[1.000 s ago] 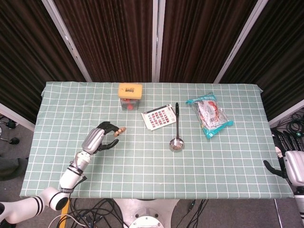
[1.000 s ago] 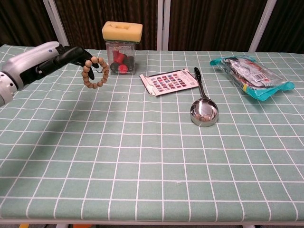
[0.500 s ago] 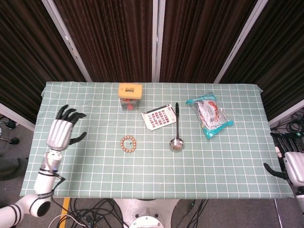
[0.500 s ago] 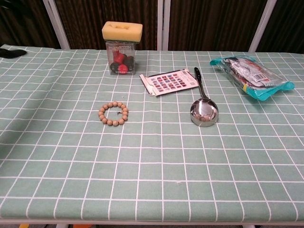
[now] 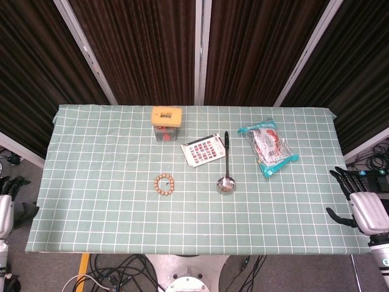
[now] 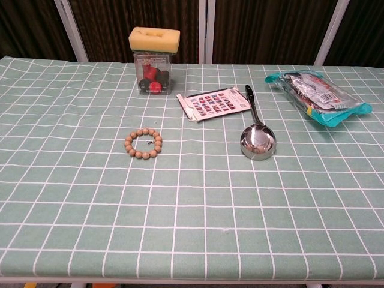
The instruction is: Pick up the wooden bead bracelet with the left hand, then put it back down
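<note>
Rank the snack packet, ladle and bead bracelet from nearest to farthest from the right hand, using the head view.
From the right hand, off the table's right edge:
1. Snack packet, right side of the table.
2. Ladle, centre.
3. Bead bracelet, left of centre.

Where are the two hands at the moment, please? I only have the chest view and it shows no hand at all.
Observer: The left hand is off the table's left edge, low beside the near corner, holding nothing.
Operator: And the right one, please?
Observer: The right hand is past the table's right edge near the front corner, fingers apart and empty.
Operator: Is either close to the wooden bead bracelet?
Observer: No. The wooden bead bracelet lies flat on the cloth left of the ladle, well away from both hands.
</note>
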